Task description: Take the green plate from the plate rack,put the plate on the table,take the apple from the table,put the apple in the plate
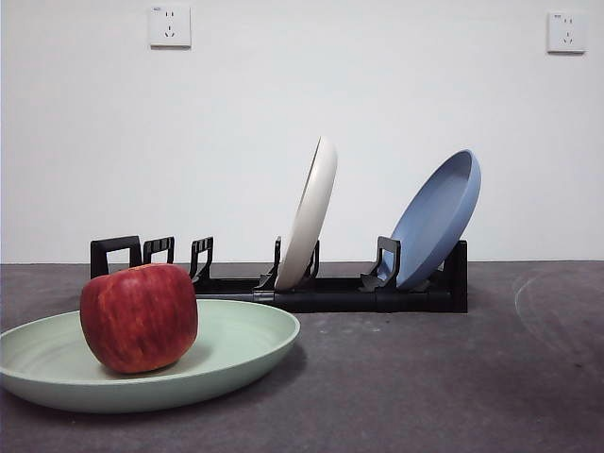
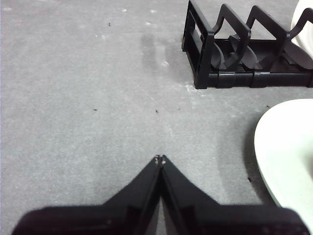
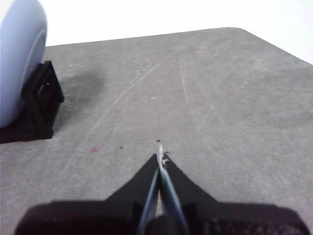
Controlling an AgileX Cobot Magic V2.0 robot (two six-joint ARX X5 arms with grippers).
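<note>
Front view: apple point(image 1: 139, 317) in green plate point(image 1: 236, 351); no legible writing. Left gripper point(image 2: 160, 158), right gripper point(image 3: 160, 156) closed, empty.

- Front view was bright & even; you got a soft shadow under the green plate point(image 1: 245, 344) on the table point(image 1: 453, 377).
- Left wrist view was sharp, but the plate rim washed out to near white.
- Right wrist view was soft; blue plate point(image 3: 19, 58) blurred, wall overexposed.
</note>
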